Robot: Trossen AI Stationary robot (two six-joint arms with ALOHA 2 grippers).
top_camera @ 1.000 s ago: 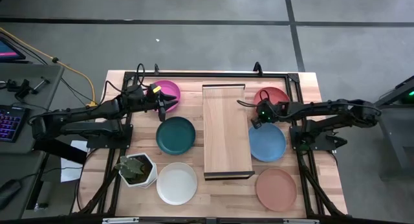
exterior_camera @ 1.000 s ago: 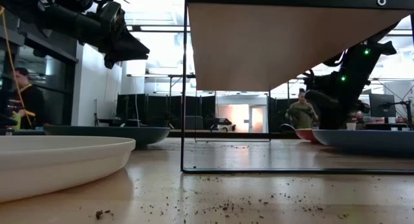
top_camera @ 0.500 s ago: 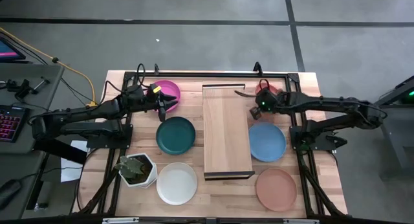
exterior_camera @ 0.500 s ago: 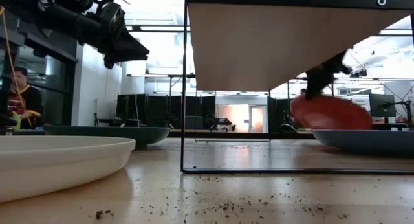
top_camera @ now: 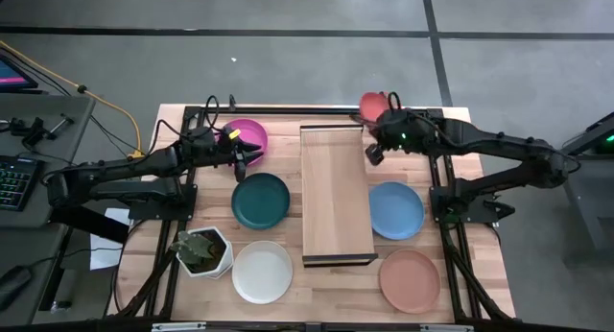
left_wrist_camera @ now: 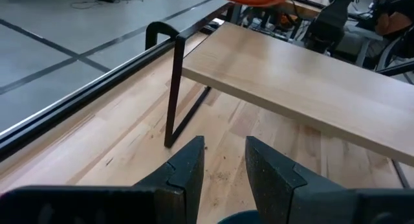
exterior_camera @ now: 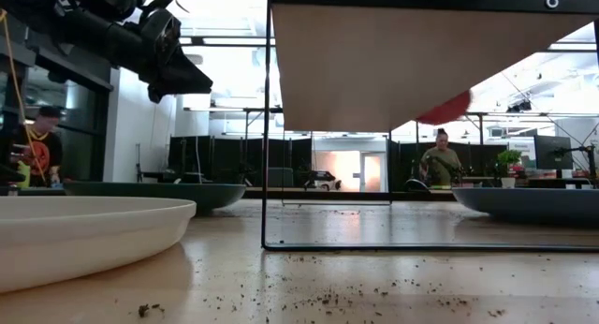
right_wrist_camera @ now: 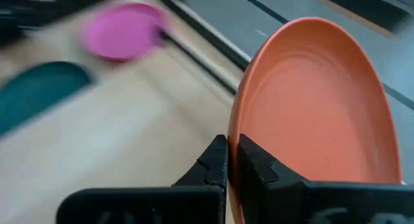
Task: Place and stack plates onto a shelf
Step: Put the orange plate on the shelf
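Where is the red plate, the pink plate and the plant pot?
coral red plate point(right_wrist_camera: 323, 107), right wrist view, middle of its inside face.
magenta pink plate point(top_camera: 253, 134), high view, its right half.
white plant pot point(top_camera: 219, 265), high view, its rim.

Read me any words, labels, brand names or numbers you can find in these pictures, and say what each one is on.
None can be read.
The round matte coral red plate, the long light-wood shelf and the wooden tabletop carry no print.
Person's dark shirt in the low view: an orange mark, too small to read.
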